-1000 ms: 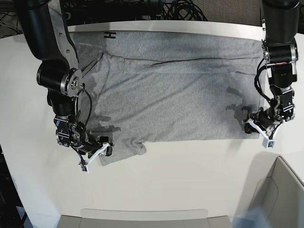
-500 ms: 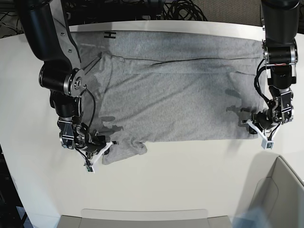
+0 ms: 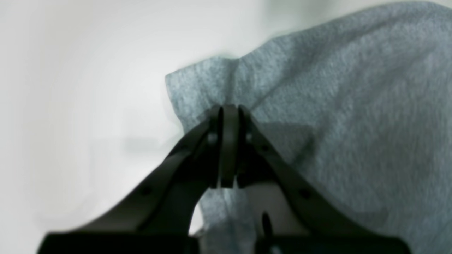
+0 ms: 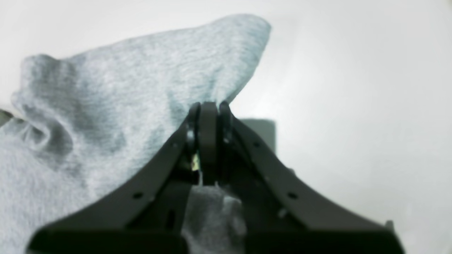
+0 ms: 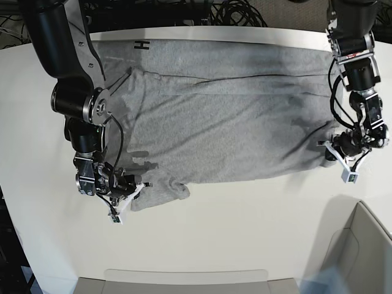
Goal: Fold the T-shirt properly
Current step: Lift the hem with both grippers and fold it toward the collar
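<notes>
The table [image 5: 202,245] was white, and the shirt [image 5: 214,122] lay spread across its far half, back up, with a scrap of black lettering showing at the far edge. Its near hem ran roughly straight between the two arms, rumpled into a small bunch toward the right arm's end.

The right gripper [image 5: 125,195] sat at that bunched near corner; in the right wrist view [image 4: 208,116] its jaws were pressed together with grey cloth pinched between them and a flap rising beyond the tips. The left gripper [image 5: 344,153] was at the opposite near corner, and the left wrist view [image 3: 229,120] showed the same: jaws closed on a fold of the shirt [image 3: 335,106], fabric pulled up over the tips.

The step in hand looked like the grasp of both near corners, done on each side. The next move would likely call for lifting both corners together and carrying them evenly toward the far edge, keeping the hem taut so that the fold lands square. The bunched corner could drag unevenly.
</notes>
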You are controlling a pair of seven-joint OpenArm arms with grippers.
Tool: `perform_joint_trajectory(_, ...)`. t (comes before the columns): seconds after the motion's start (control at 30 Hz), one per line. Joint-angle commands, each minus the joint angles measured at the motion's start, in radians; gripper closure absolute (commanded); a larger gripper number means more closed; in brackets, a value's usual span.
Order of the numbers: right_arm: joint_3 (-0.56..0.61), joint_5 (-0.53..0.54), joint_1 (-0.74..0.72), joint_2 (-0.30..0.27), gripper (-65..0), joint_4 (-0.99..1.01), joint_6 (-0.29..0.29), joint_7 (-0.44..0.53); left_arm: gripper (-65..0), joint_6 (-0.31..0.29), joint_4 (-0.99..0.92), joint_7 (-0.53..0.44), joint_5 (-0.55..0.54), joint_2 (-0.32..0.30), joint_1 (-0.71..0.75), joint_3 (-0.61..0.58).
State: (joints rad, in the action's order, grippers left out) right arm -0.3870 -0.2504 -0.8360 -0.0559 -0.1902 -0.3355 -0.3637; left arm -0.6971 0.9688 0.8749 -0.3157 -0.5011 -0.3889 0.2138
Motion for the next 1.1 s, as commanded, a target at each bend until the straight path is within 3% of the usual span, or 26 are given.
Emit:
perform_joint_trajectory(0.0,0.000,0.026,-0.035,0.008,0.0,-0.015,-0.006,-0.005,0.0,-0.001,0.060,0.000,-0.013,-0.014,-0.015,0.028)
perform_joint_trajectory(0.23,0.004,0.115,0.011,0.023,0.0,-0.177,-0.012,-0.128,0.0,-0.001,0.197,0.063,-0.010,0.002,0.051,0.082)
perform_joint_trajectory(0.37,0.003,0.116,0.086,0.067,0.0,-0.441,-0.103,-0.286,0.0,-0.001,0.198,0.065,-0.010,0.000,0.052,0.086)
perform_joint_trajectory(0.53,0.020,0.116,0.208,0.123,0.0,-0.825,-0.116,-0.479,0.0,-0.001,0.200,0.066,-0.010,0.000,0.054,0.088)
perform_joint_trajectory(0.67,0.059,0.119,0.281,0.126,0.0,-0.975,-0.161,-0.581,0.0,-0.001,0.200,0.080,-0.010,-0.005,0.075,0.089)
perform_joint_trajectory(1.07,0.062,0.201,0.447,0.116,0.0,-1.325,-0.169,-0.795,0.0,-0.001,0.422,0.146,-0.010,0.002,0.210,0.114)
